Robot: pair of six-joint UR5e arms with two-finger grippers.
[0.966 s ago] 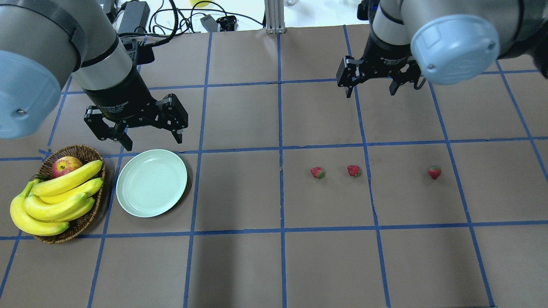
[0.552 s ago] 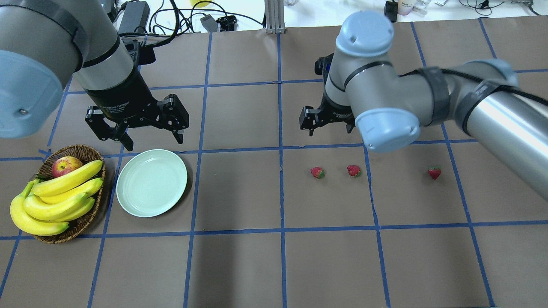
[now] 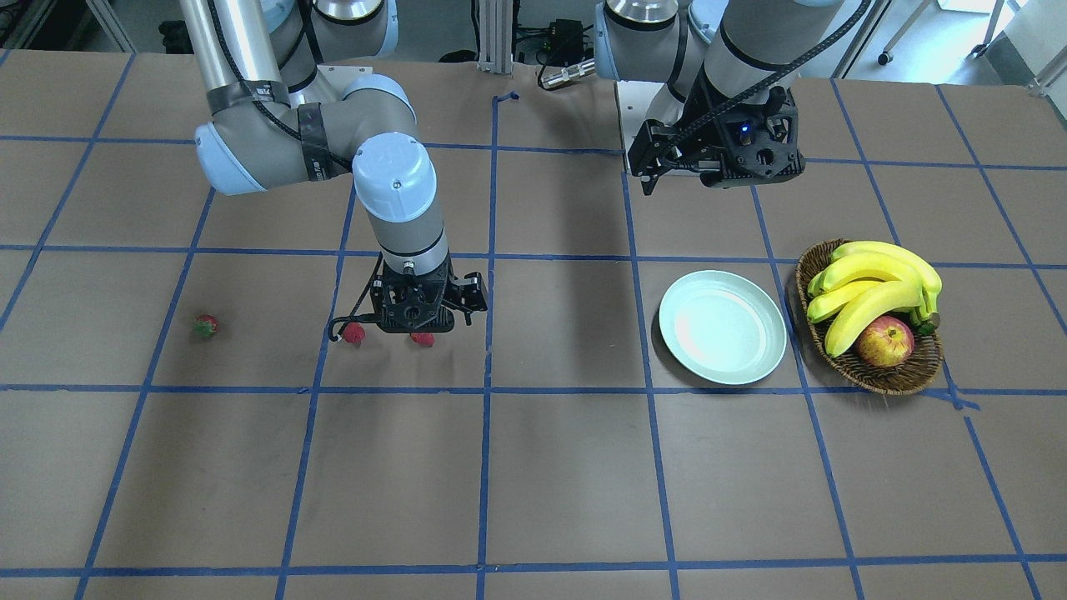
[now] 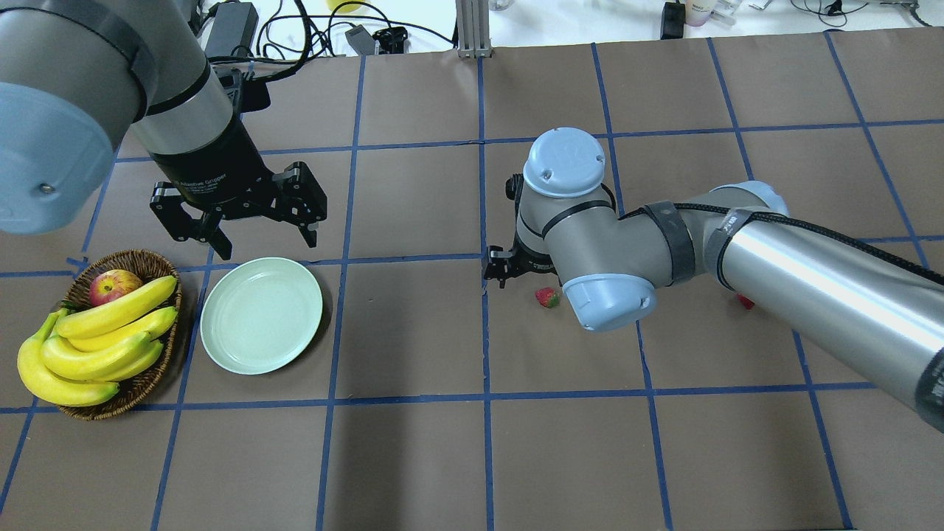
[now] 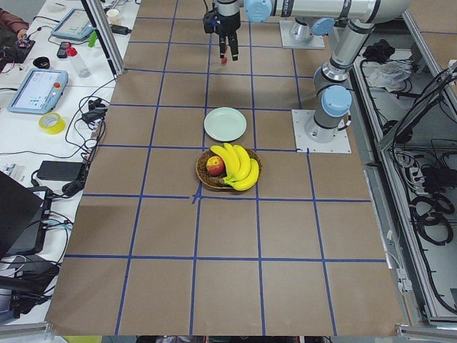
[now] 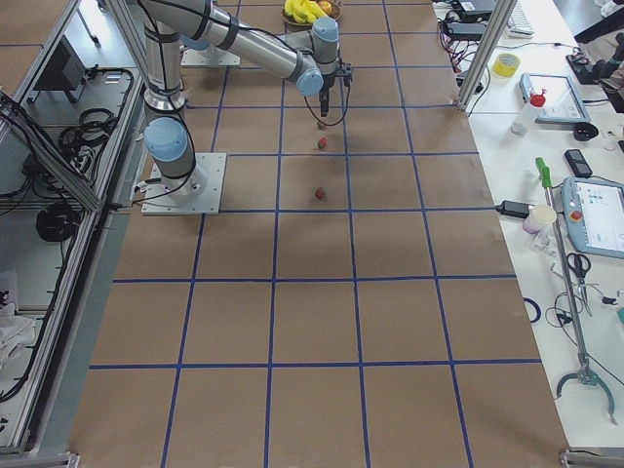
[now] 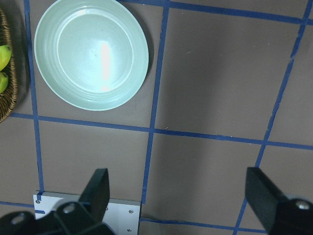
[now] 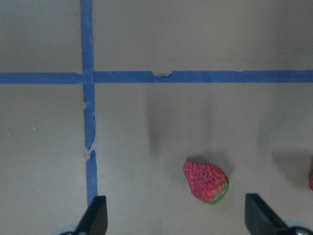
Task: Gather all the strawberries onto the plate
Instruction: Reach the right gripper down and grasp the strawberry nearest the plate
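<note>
Three strawberries lie in a row on the brown table. In the front-facing view they are the far one (image 3: 205, 325), the middle one (image 3: 354, 333) and the one nearest the plate (image 3: 423, 338). My right gripper (image 3: 425, 323) is open and hangs low over that nearest strawberry (image 8: 206, 182), which shows between its fingers in the right wrist view. In the overhead view the same strawberry (image 4: 546, 297) shows beside the wrist; the arm hides the middle one. The mint-green plate (image 4: 262, 316) is empty. My left gripper (image 4: 265, 243) is open and empty, just behind the plate (image 7: 91, 54).
A wicker basket (image 4: 144, 383) with bananas (image 4: 103, 339) and an apple (image 4: 112, 286) stands left of the plate. Blue tape lines cross the table. Cables and a power brick (image 4: 230, 29) lie beyond the back edge.
My right arm has swung from the back right, leftward and down, over the strawberries. Its gripper now hangs over the strawberry nearest the plate. The left arm has barely moved.
</note>
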